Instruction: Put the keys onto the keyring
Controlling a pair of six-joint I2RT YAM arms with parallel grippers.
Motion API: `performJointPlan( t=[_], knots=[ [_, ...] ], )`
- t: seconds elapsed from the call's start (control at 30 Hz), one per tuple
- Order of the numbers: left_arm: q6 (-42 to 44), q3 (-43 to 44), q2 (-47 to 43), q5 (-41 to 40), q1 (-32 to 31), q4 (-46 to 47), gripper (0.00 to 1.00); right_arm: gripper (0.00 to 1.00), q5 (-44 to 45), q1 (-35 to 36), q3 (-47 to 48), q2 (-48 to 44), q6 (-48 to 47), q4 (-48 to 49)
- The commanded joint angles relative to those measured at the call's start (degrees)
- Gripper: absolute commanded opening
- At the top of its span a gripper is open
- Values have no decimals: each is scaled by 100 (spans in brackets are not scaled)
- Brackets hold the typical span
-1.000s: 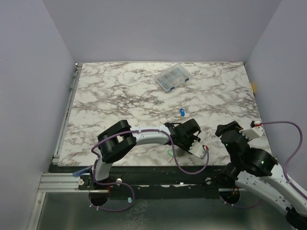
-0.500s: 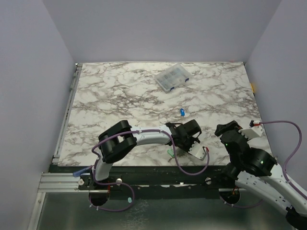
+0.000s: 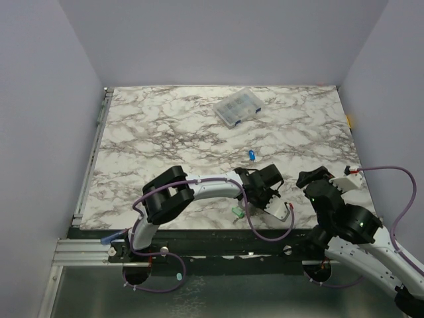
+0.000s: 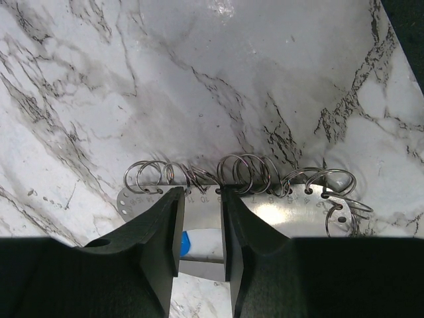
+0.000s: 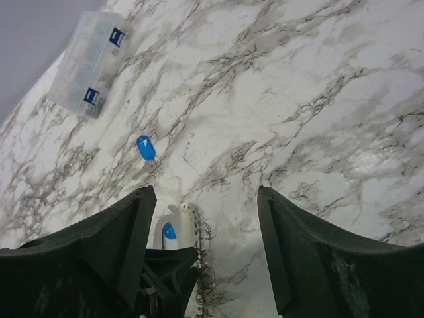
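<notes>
The left arm lies across the near middle of the table. A clear box sits far centre, with a blue key between them. Left and far right are open.

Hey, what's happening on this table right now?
The left fingers are down at the keyring, a flat silvery plate strung with wire rings, with one blue key head at its edge. Another blue key and a green key lie loose on the marble table. The right fingers hang open, empty.
</notes>
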Motion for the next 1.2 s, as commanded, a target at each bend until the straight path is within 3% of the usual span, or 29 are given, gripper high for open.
performJointPlan(
  t=[0.0, 0.5, 1.17],
  knots=[
    [44, 218, 206, 166, -23, -357, 34, 73, 104, 27, -106, -41, -71, 138],
    [-308, 718, 228, 259, 155, -898, 36, 73, 30, 26, -151, -54, -199, 273],
    [-695, 1295, 734, 593, 170, -1303, 28, 73, -30, 27, -195, -50, -337, 404]
  ],
)
